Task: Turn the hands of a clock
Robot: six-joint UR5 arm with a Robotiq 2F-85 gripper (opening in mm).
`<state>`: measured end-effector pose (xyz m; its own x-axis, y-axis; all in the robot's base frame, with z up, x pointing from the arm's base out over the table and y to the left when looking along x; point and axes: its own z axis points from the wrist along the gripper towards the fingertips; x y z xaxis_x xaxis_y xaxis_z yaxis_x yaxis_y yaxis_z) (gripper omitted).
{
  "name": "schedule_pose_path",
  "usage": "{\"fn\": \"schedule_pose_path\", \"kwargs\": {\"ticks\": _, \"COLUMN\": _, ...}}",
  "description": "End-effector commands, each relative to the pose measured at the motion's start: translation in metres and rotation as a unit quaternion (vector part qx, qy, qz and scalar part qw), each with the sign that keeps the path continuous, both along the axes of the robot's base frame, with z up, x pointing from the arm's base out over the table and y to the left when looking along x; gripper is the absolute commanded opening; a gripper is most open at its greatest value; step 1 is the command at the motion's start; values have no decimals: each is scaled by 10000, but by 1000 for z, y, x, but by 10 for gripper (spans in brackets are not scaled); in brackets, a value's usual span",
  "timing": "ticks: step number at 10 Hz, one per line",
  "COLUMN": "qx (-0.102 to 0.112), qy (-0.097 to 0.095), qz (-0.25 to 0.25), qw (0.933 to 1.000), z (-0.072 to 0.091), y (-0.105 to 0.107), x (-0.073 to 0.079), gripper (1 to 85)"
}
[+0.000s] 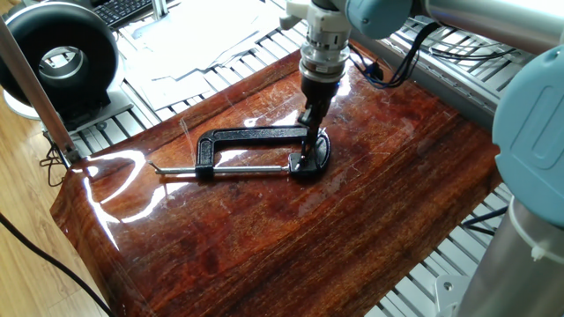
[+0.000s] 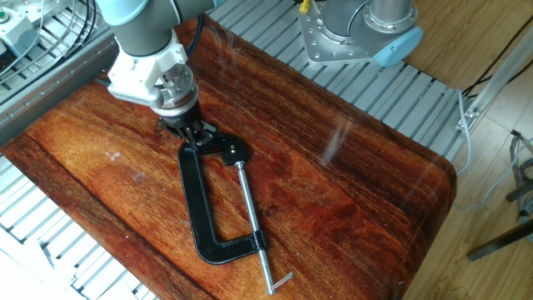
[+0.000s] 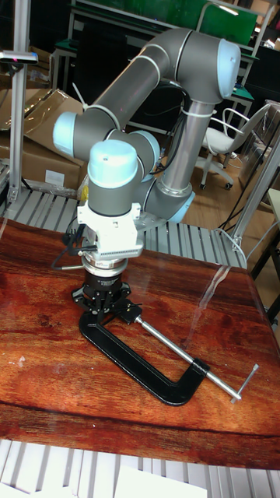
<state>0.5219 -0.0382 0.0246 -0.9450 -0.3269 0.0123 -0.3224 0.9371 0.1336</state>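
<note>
The gripper (image 1: 308,132) is moving level at the C-clamp's (image 2: 196,208) rounded end; whether its fingers are pinching anything, I cannot tell.

Two high side views face roughly at right angles to each other; the tall view looks down at the table (image 3: 47,389) at a slant.

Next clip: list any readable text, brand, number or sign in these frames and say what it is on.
None can be read.
Raised shape on the robot's blue-grey joint cover: cut off by the frame edge, not legible as letters.
Papers behind the table: no print legible.
Keyboard: keys too small to read.
Black C-clamp: no marking visible.
Tool: no label visible.
</note>
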Motion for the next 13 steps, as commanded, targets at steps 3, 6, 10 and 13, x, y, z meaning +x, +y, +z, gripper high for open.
{"fn": "schedule_pose_path", "kwargs": {"ticks": 3, "qx": 168, "qy": 45, "qz": -41, "qw": 9998, "z": 5, "y": 3, "x": -9, "gripper": 10}}
{"fn": "schedule_pose_path", "kwargs": {"ticks": 6, "qx": 235, "qy": 80, "qz": -67, "qw": 9997, "z": 6, "y": 3, "x": -15, "gripper": 10}}
{"fn": "schedule_pose_path", "kwargs": {"ticks": 10, "qx": 286, "qy": 168, "qz": -85, "qw": 9994, "z": 8, "y": 1, "x": -27, "gripper": 10}}
{"fn": "schedule_pose_path", "kwargs": {"ticks": 13, "qx": 287, "qy": 165, "qz": -62, "qw": 9994, "z": 10, "y": -3, "x": -34, "gripper": 10}}
